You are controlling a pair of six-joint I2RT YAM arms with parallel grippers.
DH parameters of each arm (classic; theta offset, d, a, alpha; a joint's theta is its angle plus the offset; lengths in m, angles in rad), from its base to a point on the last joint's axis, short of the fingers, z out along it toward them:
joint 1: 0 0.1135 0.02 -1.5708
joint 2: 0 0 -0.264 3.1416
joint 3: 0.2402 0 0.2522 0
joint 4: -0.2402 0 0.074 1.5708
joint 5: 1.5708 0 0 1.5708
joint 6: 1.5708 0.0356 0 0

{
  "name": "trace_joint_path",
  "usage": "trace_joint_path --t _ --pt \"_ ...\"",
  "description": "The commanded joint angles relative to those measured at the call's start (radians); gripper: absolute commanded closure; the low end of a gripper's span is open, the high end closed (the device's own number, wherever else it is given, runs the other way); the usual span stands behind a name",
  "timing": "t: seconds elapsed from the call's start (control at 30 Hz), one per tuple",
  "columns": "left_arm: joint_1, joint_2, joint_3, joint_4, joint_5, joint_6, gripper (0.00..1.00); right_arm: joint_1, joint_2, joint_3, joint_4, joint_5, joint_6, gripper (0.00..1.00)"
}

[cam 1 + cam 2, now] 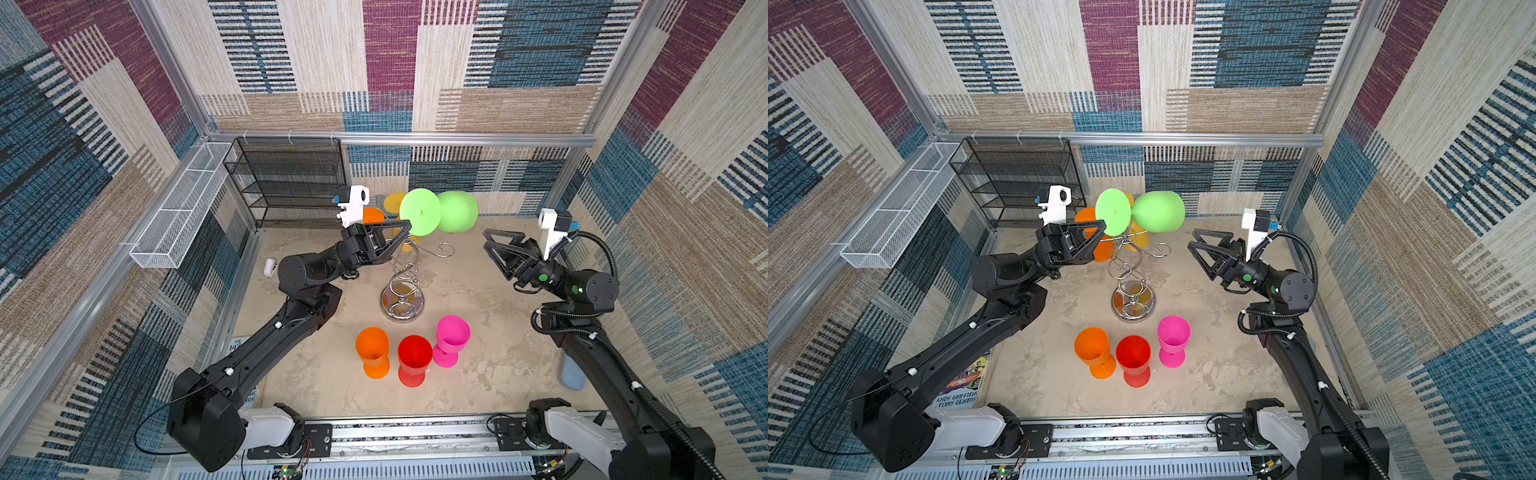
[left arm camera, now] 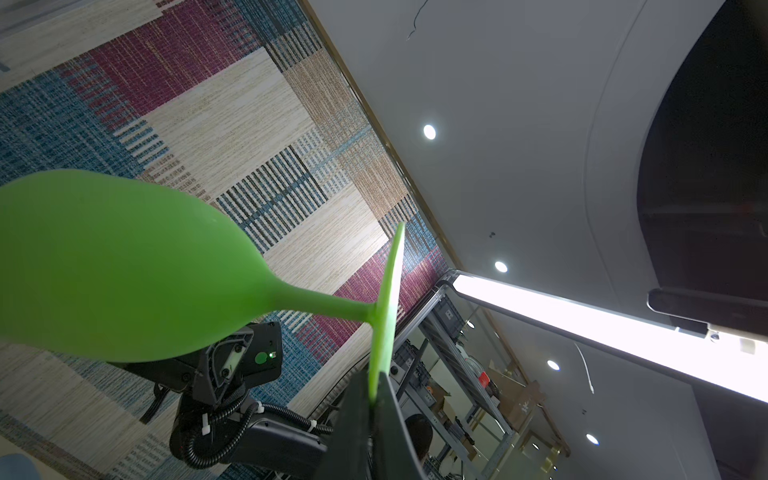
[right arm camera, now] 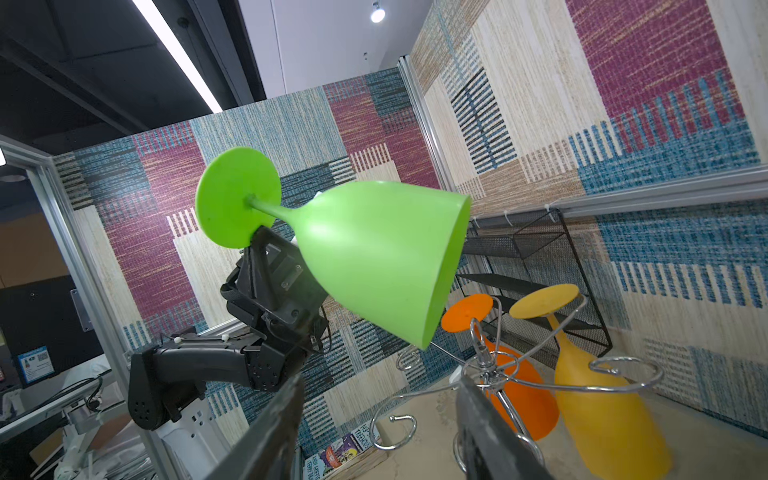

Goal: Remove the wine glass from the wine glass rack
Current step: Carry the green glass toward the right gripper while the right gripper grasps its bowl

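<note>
Left gripper [image 1: 406,227]: jaws together on the edge of the green wine glass's [image 1: 457,211] round foot. The left wrist view shows the foot's rim pinched between the fingertips [image 2: 384,409].

Green wine glass: carried sideways in the air, stem roughly level, with the bowl pointing away from the left gripper. In both top views it sits above and slightly behind the top of the wine glass rack [image 1: 402,309]. The foot is clear of the curled arms. In the right wrist view the bowl's lowest rim comes close to one arm. Contact there cannot be determined.

Right gripper [image 1: 487,241]: jaws apart, holding nothing, to the right of the rack and close to the green glass.

Rack: upright on the table [image 1: 478,374], near its middle. Two glasses hang upside down from the arms, an orange one [image 3: 519,395] and a yellow one [image 3: 602,415].

Table, near side of the rack: three glasses stand upright in a close group, orange [image 1: 372,351], red [image 1: 414,359] and pink [image 1: 452,338].

Back left corner: black mesh shelf [image 1: 291,178], with a white mesh basket [image 1: 183,208] on the left wall.
</note>
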Motion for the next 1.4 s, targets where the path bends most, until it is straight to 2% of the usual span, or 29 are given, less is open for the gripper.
trace_joint_path --t 0.0,0.47,0.63,1.0,1.17,1.33,1.37 --pt "-0.020 0.018 -0.008 0.099 -0.024 -0.040 1.00 -0.001 0.016 0.008 0.107 -0.018 0.046 0.40" --pt "-0.057 0.082 -0.005 0.183 -0.055 -0.089 1.00 0.003 0.081 0.039 0.150 -0.030 0.090 0.44" --pt "-0.071 0.110 -0.001 0.218 -0.065 -0.112 1.00 0.006 0.105 0.036 0.224 -0.029 0.132 0.46" --pt "-0.081 0.135 0.005 0.222 -0.073 -0.130 1.00 0.009 0.114 0.014 0.330 -0.047 0.161 0.59" --pt "-0.080 0.149 0.006 0.224 -0.084 -0.147 1.00 0.009 0.098 -0.010 0.360 -0.056 0.151 0.71" --pt "-0.080 0.157 0.009 0.223 -0.088 -0.154 1.00 0.009 0.077 -0.025 0.362 -0.057 0.135 0.78" --pt "-0.080 0.158 0.011 0.223 -0.087 -0.153 0.97 0.009 0.073 -0.026 0.362 -0.054 0.133 0.80"
